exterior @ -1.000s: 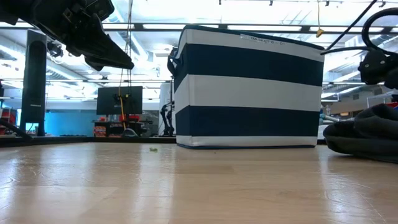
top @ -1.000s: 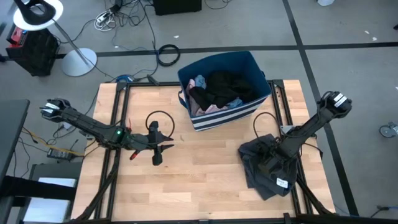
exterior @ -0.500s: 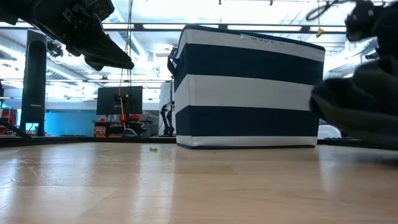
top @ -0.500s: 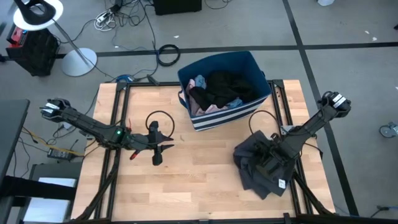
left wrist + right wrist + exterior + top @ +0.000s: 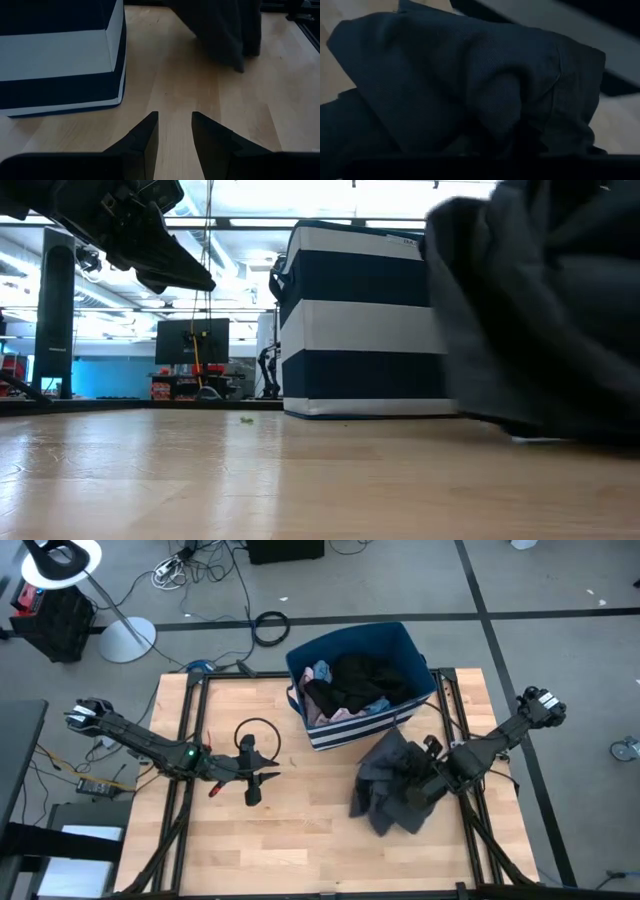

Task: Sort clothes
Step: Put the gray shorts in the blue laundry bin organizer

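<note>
A dark grey garment [image 5: 385, 790] hangs bunched over the table's right half, just in front of the navy bin with white stripes [image 5: 360, 685]. It [image 5: 225, 30] fills the right of the low view [image 5: 540, 310] and shows beyond my left fingers. My right gripper [image 5: 428, 783] is shut on it, its fingers buried in the cloth. The bin holds black, pink and light blue clothes [image 5: 350, 680]. My left gripper [image 5: 266, 778] hovers open above the table's left half, with nothing between its fingers [image 5: 175, 117]. My right gripper holds the dark grey garment by a bunched part at its upper right [image 5: 415, 780], slanting down from the table's right side. The cloth [image 5: 485, 90] covers the fingers, so layers and hold stay hidden. The garment hangs slack below; whether its lower edge [image 5: 530, 435] touches the wood I cannot tell.
The striped bin's near wall [image 5: 60, 55] stands close beside the hanging garment. Bare wood [image 5: 300, 830] lies between the two arms and along the near edge. Black frame rails [image 5: 190, 740] run along the table's left and right sides.
My right gripper has risen and gone toward the table's left and the bin, tipping as it went. The dark grey garment, which lay in a heap at the near right, has been drawn up off the wood and now hangs bunched below the gripper.
</note>
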